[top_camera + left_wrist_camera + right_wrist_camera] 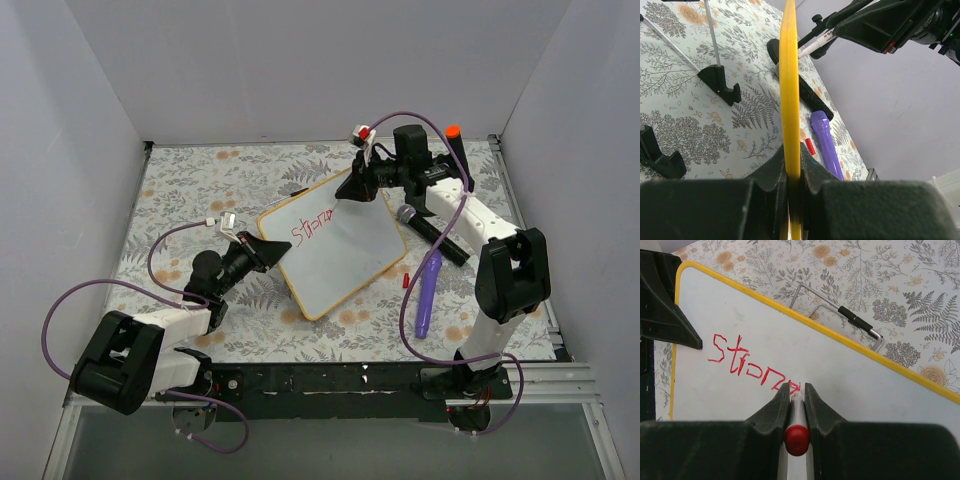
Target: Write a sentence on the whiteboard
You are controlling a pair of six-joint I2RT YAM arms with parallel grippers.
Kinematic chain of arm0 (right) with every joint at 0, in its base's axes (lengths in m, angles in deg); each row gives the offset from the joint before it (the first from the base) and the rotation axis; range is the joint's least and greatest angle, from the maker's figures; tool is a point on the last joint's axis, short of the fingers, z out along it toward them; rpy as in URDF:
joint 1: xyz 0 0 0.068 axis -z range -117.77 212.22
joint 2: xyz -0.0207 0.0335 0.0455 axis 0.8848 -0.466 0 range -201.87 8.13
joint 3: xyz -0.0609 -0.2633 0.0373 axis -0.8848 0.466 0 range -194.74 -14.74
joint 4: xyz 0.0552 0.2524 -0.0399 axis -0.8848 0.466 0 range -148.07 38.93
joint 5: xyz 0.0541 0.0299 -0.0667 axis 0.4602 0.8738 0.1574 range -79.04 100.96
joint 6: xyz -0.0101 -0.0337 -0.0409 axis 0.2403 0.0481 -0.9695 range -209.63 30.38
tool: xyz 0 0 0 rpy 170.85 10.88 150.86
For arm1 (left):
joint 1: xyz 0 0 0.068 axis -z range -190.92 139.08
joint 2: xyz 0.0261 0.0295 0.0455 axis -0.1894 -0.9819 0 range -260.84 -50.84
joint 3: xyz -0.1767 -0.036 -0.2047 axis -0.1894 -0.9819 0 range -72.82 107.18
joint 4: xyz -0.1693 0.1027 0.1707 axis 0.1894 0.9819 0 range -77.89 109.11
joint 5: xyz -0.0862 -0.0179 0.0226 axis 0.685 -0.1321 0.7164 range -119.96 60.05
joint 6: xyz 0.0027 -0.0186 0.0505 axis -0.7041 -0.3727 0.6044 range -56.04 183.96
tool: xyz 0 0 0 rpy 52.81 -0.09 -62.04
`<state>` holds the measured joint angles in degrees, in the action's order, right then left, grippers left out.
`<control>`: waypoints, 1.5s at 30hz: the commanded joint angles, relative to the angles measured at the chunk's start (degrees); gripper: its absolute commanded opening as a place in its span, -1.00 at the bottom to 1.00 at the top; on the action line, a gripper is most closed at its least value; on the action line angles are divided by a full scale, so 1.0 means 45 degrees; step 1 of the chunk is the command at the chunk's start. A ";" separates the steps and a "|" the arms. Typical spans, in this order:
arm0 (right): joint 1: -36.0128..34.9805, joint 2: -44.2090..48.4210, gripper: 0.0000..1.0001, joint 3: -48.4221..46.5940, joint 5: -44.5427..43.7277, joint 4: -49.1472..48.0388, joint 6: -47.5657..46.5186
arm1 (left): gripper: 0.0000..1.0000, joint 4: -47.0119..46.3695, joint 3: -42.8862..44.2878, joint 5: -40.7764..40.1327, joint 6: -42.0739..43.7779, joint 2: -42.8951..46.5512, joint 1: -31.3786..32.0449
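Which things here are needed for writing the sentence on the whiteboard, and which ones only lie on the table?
In use:
- whiteboard, clamped at its edge by the left pincer
- red writing
- marker, held in the right pincer

Lying about:
- purple tube
- black microphone
- small red cap
- wire stand

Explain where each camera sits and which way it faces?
Top external: fixed above and behind the robot, looking down on the table; left arm and right arm both show.
Left wrist: on the left arm, looking along the whiteboard edge that the left jaws clamp.
Right wrist: on the right arm, looking down at the red writing; the right jaws hold the marker.
Shared: all three show the whiteboard.
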<state>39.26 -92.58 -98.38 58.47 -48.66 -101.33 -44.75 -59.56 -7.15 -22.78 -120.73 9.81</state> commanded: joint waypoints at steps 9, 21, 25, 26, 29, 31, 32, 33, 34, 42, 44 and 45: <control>0.0063 0.0874 -0.97 0.1339 -0.0127 0.0038 -0.0875 | -1.00 -0.0548 0.0511 0.0615 0.0701 0.0237 0.0081; -0.0132 0.0993 -0.97 0.1692 0.0341 0.0370 -0.1032 | -1.00 -0.0684 0.0472 0.0635 0.0604 0.0159 0.0100; -0.0249 0.0875 -0.97 0.1418 0.0439 0.0312 -0.0740 | -1.00 -0.0646 0.0453 0.0615 0.0604 0.0179 0.0100; -0.0269 0.0856 -0.97 0.1360 0.0478 0.0292 -0.0700 | -1.00 -0.0646 0.0453 0.0596 0.0604 0.0179 0.0081; -0.0347 0.0797 -0.97 0.1106 0.0518 0.0292 -0.0583 | -1.00 -0.0684 0.0433 0.0596 0.0584 0.0179 0.0081; -0.0386 0.0739 -0.97 0.0892 0.0595 0.0292 -0.0485 | -1.00 -0.0665 0.0433 0.0615 0.0603 0.0179 0.0081; -0.0367 0.0719 -0.97 0.0794 0.0615 0.0292 -0.0408 | -1.00 -0.0646 0.0433 0.0615 0.0604 0.0198 0.0100; -0.0386 0.0680 -0.97 0.0677 0.0634 0.0292 -0.0349 | -1.00 -0.0646 0.0433 0.0615 0.0604 0.0199 0.0081; -0.0386 0.0680 -0.97 0.0579 0.0712 0.0311 -0.0310 | -1.00 -0.0607 0.0433 0.0615 0.0604 0.0218 0.0081; -0.0035 0.1750 -0.97 -0.0341 0.2859 0.1092 0.0296 | -1.00 -0.0120 0.0374 0.0498 0.0915 0.0550 0.0081; 0.0316 0.2123 -0.97 -0.0204 0.3270 0.1015 0.0413 | -1.00 -0.0060 0.0355 0.0498 0.1033 0.0589 0.0100; 0.0433 0.2454 -0.97 -0.0049 0.3368 0.0937 0.0433 | -1.00 -0.0021 0.0394 0.0517 0.1091 0.0570 0.0081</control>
<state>38.87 -87.75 -97.46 67.54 -44.42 -101.00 -44.62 -59.56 -6.62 -21.41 -120.12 9.88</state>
